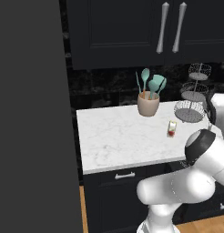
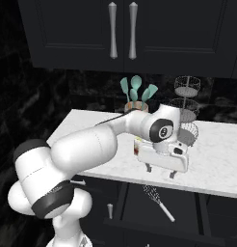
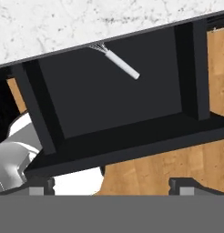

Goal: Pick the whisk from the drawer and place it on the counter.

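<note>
Black cabinetry and a dark stone backsplash frame a broad white marble countertop (image 2: pixel 221 159) with faint grey veining and a thick front edge. Over that front edge hang the white arm's jaws (image 2: pixel 160 172), spread wide and grasping nothing, their two dark tips pointing down toward the black-fronted drawer (image 3: pixel 123 136), which stands pulled open beneath them. Inside, on the dark drawer floor, lies the small slim silver-grey metal whisk (image 2: pixel 158 202); in the hand view its wire balloon is tucked under the marble edge and only the straight pale handle shows clear. Further back on the countertop stand a beige crock of teal spoons and spatulas (image 1: pixel 148 103), a three-tier wire basket stand (image 1: pixel 191 98), and a small red-and-cream packet (image 1: pixel 172 129).
</note>
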Controlling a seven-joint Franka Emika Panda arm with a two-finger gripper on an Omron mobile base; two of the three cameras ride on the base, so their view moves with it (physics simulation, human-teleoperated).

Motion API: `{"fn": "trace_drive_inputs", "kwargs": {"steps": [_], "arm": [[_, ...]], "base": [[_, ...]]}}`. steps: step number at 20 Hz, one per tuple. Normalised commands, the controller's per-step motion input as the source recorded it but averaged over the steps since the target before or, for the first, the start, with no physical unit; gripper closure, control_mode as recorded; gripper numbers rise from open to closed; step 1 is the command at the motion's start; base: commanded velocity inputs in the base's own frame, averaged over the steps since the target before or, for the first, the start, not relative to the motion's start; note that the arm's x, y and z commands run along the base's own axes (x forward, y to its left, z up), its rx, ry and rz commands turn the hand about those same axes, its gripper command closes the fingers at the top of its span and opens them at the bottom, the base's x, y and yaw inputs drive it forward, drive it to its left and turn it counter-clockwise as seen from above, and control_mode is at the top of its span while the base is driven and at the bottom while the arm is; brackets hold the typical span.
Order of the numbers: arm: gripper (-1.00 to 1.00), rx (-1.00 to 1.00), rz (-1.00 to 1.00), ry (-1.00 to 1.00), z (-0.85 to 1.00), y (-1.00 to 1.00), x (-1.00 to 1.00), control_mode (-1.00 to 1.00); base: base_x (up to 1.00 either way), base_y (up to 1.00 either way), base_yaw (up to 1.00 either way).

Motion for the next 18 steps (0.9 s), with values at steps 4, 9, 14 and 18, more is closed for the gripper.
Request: {"fn": "trace_drive_inputs", "kwargs": {"steps": [4,9,14,18], "arm": [[-1.00,0.00,0.00,-0.03,-0.54,-0.03,-0.04,-1.00],[-1.00,0.00,0.00,-0.02,-0.48,-0.08,-0.04,-1.00],[-1.00,0.00,0.00,0.00,-0.41,-0.19,0.00,-1.00],[-1.00,0.00,0.00,0.00,-0.19,-0.19,0.00,-1.00]], "base": [[0.00,0.00,0.00],[0.00,0.00,0.00],[0.00,0.00,0.00],[0.00,0.00,0.00]]}}
